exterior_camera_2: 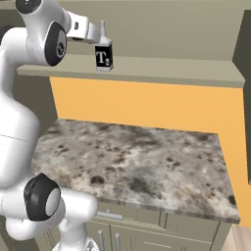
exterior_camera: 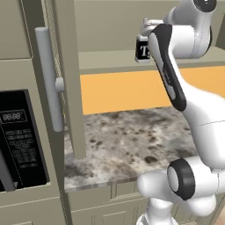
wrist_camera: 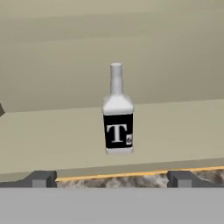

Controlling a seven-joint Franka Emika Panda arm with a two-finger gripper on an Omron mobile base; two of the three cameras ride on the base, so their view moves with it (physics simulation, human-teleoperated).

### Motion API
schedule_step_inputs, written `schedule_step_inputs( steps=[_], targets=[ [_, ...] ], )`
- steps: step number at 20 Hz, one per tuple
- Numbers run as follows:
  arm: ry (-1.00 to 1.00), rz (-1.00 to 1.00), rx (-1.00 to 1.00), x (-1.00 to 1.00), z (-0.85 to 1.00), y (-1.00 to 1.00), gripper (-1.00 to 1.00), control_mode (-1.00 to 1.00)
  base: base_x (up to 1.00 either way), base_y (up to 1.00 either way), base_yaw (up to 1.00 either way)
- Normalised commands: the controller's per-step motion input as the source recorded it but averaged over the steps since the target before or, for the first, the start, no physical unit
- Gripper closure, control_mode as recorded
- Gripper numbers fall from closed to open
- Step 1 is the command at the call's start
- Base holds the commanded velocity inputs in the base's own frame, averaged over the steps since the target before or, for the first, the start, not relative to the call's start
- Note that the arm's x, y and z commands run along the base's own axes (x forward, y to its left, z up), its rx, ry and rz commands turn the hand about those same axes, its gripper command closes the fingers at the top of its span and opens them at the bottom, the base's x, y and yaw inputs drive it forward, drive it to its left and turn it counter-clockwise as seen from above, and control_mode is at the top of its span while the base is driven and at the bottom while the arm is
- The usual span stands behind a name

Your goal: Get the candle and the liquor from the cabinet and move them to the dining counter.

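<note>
Hand view: gripper facing the liquor, jaws standing wide apart, gripping nothing.
The bottle is standing upright on the cabinet shelf, ahead of the fingertips and not touching them; marble worktop is lying below.
</note>
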Motion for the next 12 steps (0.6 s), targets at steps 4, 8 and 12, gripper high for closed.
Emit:
schedule_step_inputs(
  steps=[4,8,12],
  targets=[
    [0.00,0.00,0.00,0.53,-0.24,-0.03,-1.00,-1.00,0.00,0.00,0.00],
    [0.00,0.00,0.00,0.47,-0.10,-0.14,-1.00,-1.00,0.00,0.00,0.00],
    [-0.06,0.00,0.00,0.36,0.00,-0.10,-1.00,-1.00,0.00,0.00,0.00]
  ],
)
